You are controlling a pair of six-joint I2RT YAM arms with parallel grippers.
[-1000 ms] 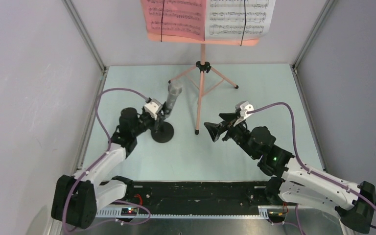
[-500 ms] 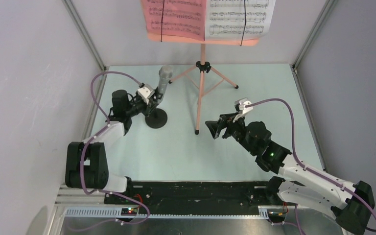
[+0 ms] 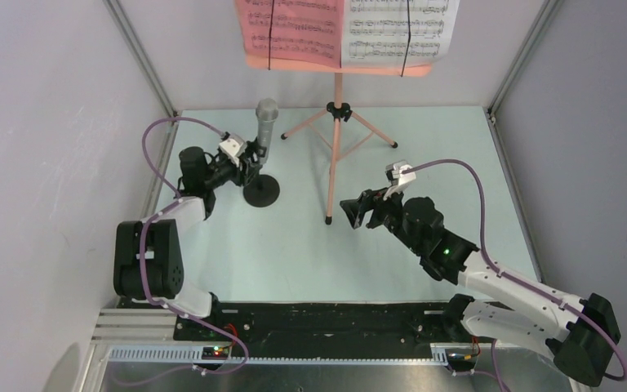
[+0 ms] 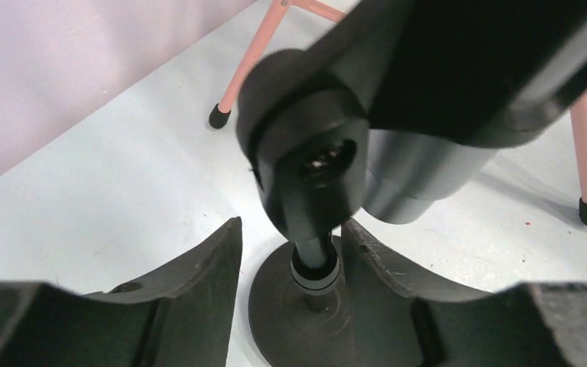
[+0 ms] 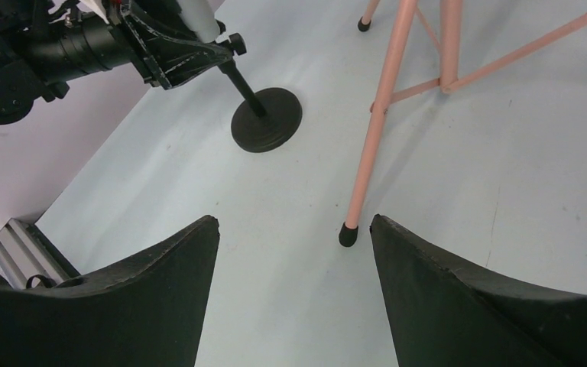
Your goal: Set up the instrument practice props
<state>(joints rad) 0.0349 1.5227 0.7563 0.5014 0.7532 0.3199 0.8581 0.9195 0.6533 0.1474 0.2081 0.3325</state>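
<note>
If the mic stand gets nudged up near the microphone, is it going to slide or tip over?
Probably top-heavy: the microphone sits high on the mic stand, on a thin stem over a small round base, so a high push would likely tip it. A low push may slide it on the smooth table. It looks rigid, not floppy.

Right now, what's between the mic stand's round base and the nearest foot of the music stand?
Nothing: only bare table separates the mic stand's base from the music stand's near foot, clearest in the right wrist view.
</note>
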